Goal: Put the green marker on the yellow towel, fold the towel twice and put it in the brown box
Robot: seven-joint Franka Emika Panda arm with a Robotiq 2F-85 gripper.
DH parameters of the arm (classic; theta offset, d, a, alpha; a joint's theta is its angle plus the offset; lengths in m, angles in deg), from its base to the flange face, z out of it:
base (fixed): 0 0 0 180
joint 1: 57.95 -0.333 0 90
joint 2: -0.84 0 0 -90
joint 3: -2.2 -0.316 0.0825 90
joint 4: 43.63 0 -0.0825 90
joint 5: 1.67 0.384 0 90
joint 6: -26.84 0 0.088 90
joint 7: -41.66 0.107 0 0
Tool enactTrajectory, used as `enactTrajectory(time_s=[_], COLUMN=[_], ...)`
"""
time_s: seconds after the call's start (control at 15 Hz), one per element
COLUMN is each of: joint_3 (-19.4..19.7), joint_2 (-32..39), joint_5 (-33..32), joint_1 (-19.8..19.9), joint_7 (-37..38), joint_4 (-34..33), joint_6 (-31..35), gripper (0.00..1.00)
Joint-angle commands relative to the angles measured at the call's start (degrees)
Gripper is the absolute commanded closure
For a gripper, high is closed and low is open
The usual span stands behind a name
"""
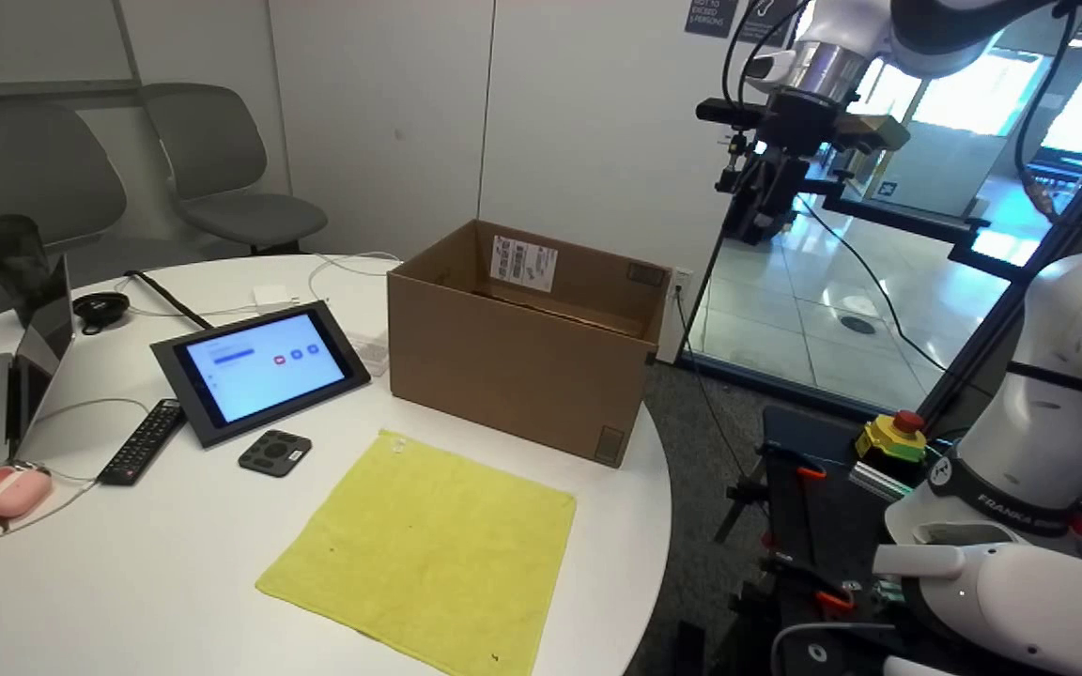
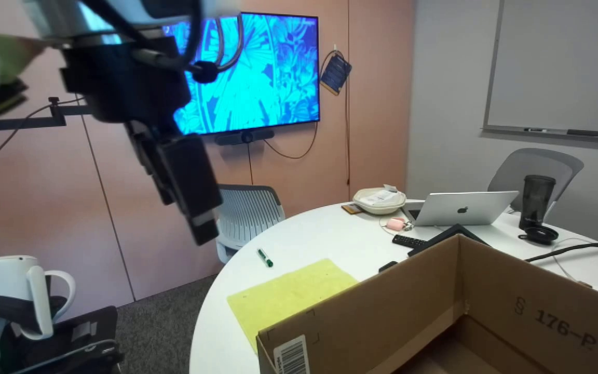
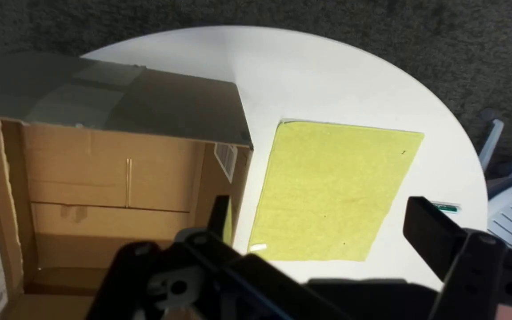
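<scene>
Table (image 1: 128,582): round, white.
Arm (image 1: 1029,422): white, jointed, standing beyond the table's edge.
Screen (image 2: 278,72): wall-mounted, lit in blues.
Box (image 1: 513,366): brown cardboard, open-topped, upright on the table near its edge; white label (image 1: 523,264) on an inner wall.
Towel (image 3: 327,186): yellow, laid flat on the table just beside the box, the two apart; small pale tag (image 3: 258,247) at one corner.
Laptop (image 2: 462,205): silver, open.
Tablet (image 1: 264,364): lit, tilted back, near the box.
Gripper (image 3: 318,211): black, raised, apart from box and towel; in the wrist view its fingers (image 3: 431,235) stand spread wide.
Tumbler (image 2: 536,200): dark, upright, near the laptop.
Remote (image 1: 142,441): black, lying between laptop and tablet.
Case (image 1: 17,492): pink, close to the laptop and remote.
Marker (image 2: 264,257): green-capped, lying on the table near the towel but off it, on the side away from the box; seen whole in an exterior view, partly behind a finger in the wrist view.
</scene>
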Motion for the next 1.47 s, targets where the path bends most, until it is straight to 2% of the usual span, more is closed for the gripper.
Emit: enactTrajectory(time_s=[0.0, 0.27, 0.47, 0.53, 0.93, 1.4], joint_3=[-4.9, -10.9, -15.2, -17.6, -26.2, -30.8], joint_2=[11.0, 21.8, 30.4, 30.5, 45.3, 62.8], joint_5=[4.5, 8.4, 9.6, 9.3, 5.1, -1.5], joint_1=[-4.5, -7.7, -8.5, -9.1, -10.5, -12.6], joint_7=[1.5, 3.9, 4.6, 6.2, 7.0, 5.5], joint_4=[-7.7, -16.4, -24.4, -26.7, -41.5, -58.8], joint_6=[4.4, 7.0, 7.9, 5.8, 6.6, 5.7], gripper=[0.0, 0.0, 0.0, 0.0, 0.0, 0.0])
